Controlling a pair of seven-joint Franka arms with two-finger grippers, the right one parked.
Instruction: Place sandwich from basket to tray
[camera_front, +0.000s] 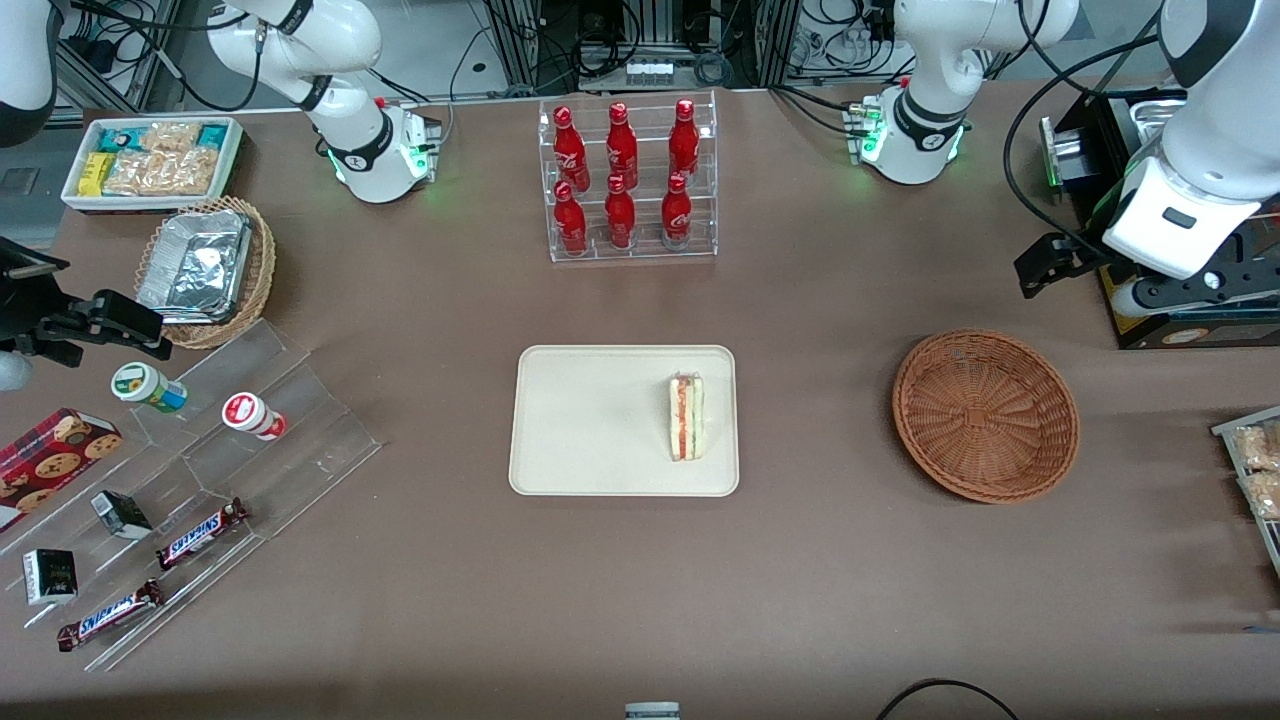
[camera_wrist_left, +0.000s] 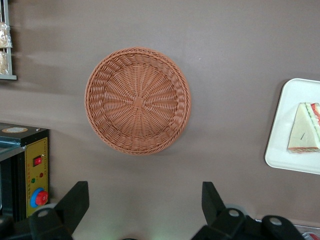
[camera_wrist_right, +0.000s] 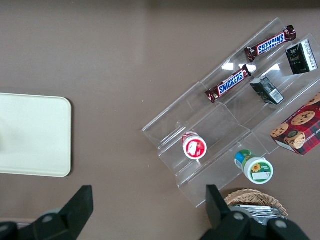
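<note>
A broad table covered in matte brown cloth (camera_front: 820, 560) carries everything. At its middle lies the flat cream-beige rectangular tray (camera_front: 590, 420), and toward the working arm's end sits the round reddish-brown woven wicker basket (camera_front: 985, 415), well apart from the tray. Farther from the front camera stands a clear acrylic rack of red soda bottles (camera_front: 628, 180). Toward the parked arm's end rest a tan wicker basket holding foil containers (camera_front: 207, 270), a white rectangular bin of packaged snacks (camera_front: 152, 160) and a stepped clear acrylic stand (camera_front: 230, 440). The left arm's black two-finger gripper (camera_wrist_left: 145, 210) hangs above the cloth near the basket, fingers spread.
</note>
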